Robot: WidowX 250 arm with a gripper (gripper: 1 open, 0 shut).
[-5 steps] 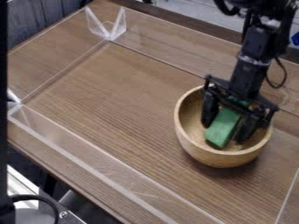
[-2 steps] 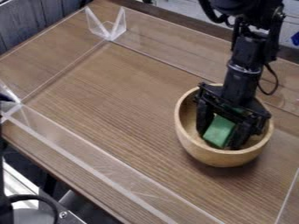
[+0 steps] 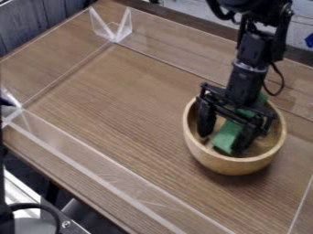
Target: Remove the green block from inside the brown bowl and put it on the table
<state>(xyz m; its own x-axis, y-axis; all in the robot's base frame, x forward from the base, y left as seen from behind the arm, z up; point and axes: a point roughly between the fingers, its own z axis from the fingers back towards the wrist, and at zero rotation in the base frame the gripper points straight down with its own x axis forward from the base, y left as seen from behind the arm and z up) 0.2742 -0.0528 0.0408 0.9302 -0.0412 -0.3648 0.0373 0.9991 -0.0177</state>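
Note:
The brown bowl [image 3: 208, 151] rests on the table [image 3: 110, 101] at the right. Inside it lies the green block [image 3: 229, 138], partly hidden by the gripper. My black gripper [image 3: 232, 125] reaches down into the bowl with its jaws spread wide. The fingers [image 3: 210, 118] stand on either side of the block. I see no grip on it.
Low clear acrylic walls [image 3: 73, 146] run along the table's edges, with a corner piece [image 3: 115, 27] at the back left. The bowl sits close to the right-hand wall [image 3: 299, 196]. The arm [image 3: 257, 41] rises from the bowl toward the upper right.
The gripper and arm have shifted slightly left in the picture, staying inside the bowl with jaws open. The green block stays in the bowl.

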